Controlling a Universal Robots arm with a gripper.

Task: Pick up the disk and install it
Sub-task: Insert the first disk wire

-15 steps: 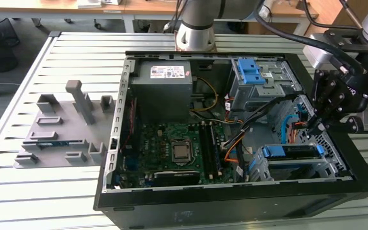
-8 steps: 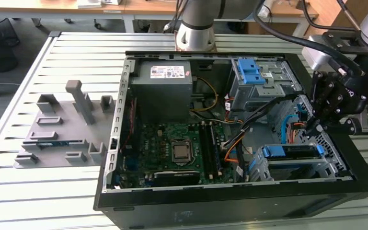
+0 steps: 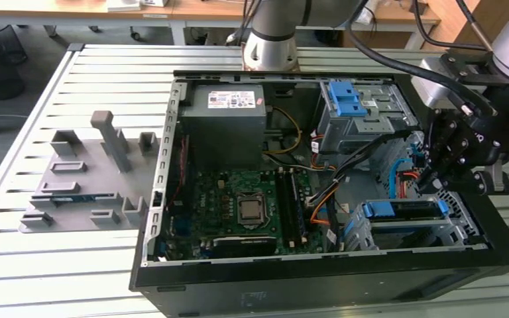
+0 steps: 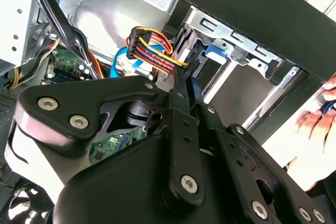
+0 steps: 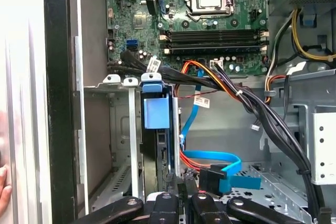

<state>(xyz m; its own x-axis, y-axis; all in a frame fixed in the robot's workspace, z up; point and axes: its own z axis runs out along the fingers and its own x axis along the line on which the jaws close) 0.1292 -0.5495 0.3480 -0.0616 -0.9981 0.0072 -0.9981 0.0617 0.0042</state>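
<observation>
The disk [image 3: 405, 211] lies in the lower drive cage [image 3: 466, 232] at the open computer case's front corner, on the exterior view's right. Its blue carrier rails run along its edges. In the first wrist view the disk [image 5: 157, 150] stands edge-on between the cage's metal walls, with the blue carrier tab at its far end. My gripper [image 3: 433, 182] hangs just over the disk's cable end. Both wrist views show the gripper [image 5: 179, 183] [image 4: 181, 80] with its fingers drawn together. They sit beside the disk's near end and a plug with coloured wires [image 4: 152, 51]; a black cable plug is held between them.
Inside the case are the grey power-supply box [image 3: 228, 122], the motherboard [image 3: 236, 205], an upper bay with blue latches [image 3: 352, 99], and black, orange and blue cables [image 5: 210, 158]. A grey fixture plate [image 3: 87, 179] lies on the slatted table. A person's hand [image 4: 315, 114] is just outside the case wall.
</observation>
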